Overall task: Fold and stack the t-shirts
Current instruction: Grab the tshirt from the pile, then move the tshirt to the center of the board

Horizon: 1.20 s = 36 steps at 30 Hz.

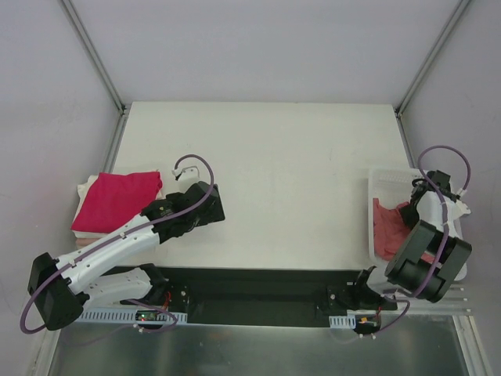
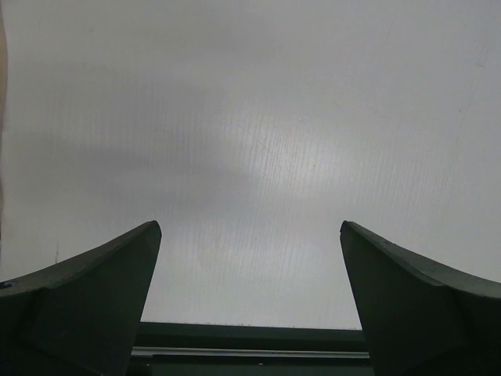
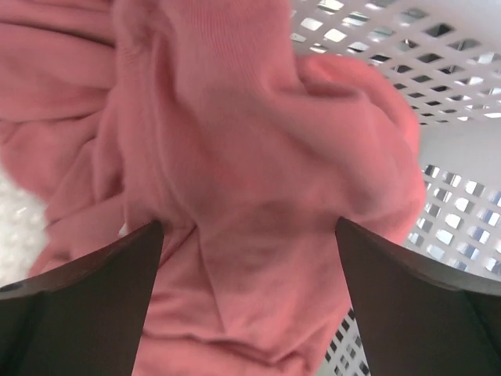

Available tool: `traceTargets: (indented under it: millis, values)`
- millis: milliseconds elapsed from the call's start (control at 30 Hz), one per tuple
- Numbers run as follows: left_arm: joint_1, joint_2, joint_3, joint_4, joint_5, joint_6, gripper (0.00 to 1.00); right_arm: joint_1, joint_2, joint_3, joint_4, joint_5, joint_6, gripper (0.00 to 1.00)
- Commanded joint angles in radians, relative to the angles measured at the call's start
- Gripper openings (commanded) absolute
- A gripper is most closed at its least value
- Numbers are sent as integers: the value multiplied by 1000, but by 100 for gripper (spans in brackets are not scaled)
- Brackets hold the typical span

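My right gripper [image 3: 249, 227]: jaws wide apart, clamping nothing; crumpled pink shirt [image 3: 235, 141] lies between them, in the basket [image 3: 438, 47]. My left gripper [image 2: 250, 227]: wide, empty, over table [image 2: 258, 117]; red folded shirt [image 1: 116, 200] near it.

Left arm [image 1: 117, 243]: white-shelled links between black joint housings, one purple cable [image 1: 23, 317] looping off the shoulder and arching at the wrist. Right arm [image 1: 427, 262]: mostly black, with a white-shelled link, rounded, drum-shaped joints and its own purple cable [image 1: 445, 147]. Both bases are bolted to a black plate [image 1: 258, 294] edged by white slotted strips [image 1: 109, 316]. From the wrist cameras, the fingers [image 2: 86, 305] are dark matte wedges tapering to blunt tips.
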Motion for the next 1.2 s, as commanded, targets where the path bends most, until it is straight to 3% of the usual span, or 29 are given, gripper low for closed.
traceTargets:
  millis: [0,67,100,200,533,700,800,833,933,1167]
  values:
    - [3,4,26,-13,11,6,99,-8,105,59,37,72,54,82]
    - [3,-4,13,-11,15,1,99,-8,127,74,60,29,36,60]
    - [3,-4,9,-11,15,3,99,-8,137,79,77,6,24,29]
    - [3,-17,4,-13,21,15,99,-6,87,93,77,-54,-18,2]
    - [3,-93,-28,-8,6,-16,99,-2,-371,200,58,-264,-150,1]
    - [1,-120,-45,1,-8,-19,99,55,-464,400,32,-547,-211,1]
    - [3,-120,-66,6,-38,-20,99,263,-429,558,35,-621,-274,1]
    - [3,-116,-71,6,-54,-23,99,407,-413,609,29,-612,-295,0]
    - [3,-105,-89,7,-66,-42,99,637,-335,770,43,-650,-349,1]
    - [6,-91,-125,4,-35,-48,99,1017,-55,1118,46,-735,-449,1]
